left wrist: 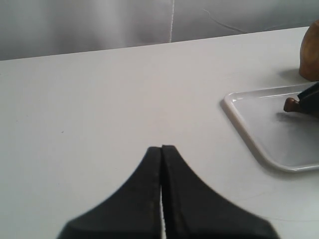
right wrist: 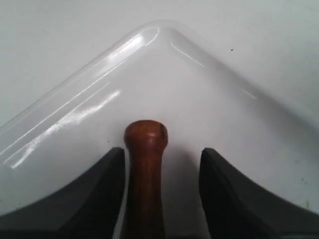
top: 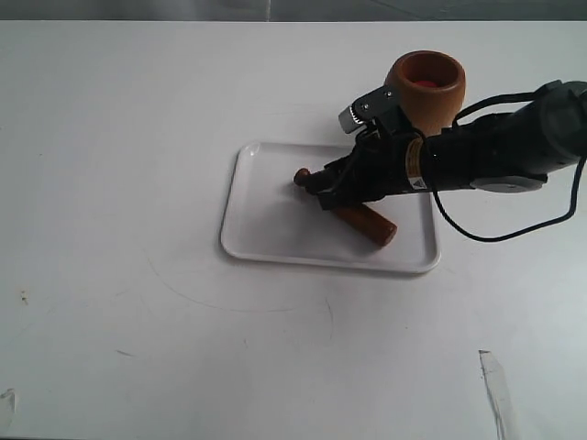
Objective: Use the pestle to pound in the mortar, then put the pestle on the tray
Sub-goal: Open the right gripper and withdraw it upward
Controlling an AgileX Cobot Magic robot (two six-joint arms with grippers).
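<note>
The dark-brown pestle [top: 367, 223] lies on the white tray [top: 266, 234], knob end toward the tray's far left corner. My right gripper [top: 321, 188] is low over its narrow neck and stands open; in the right wrist view the pestle [right wrist: 145, 164] rests between the spread fingers [right wrist: 224, 189], close to one and apart from the other. The light-brown mortar [top: 426, 87] with its reddish inside stands upright just behind the tray. My left gripper [left wrist: 162, 149] is shut on nothing above bare table, left of the tray [left wrist: 259, 144].
The white table [top: 119, 183] stretches to the left and front of the tray. A black cable [top: 495, 229] hangs from the right arm past the tray's right edge. A pale strip [top: 493, 385] lies near the front right.
</note>
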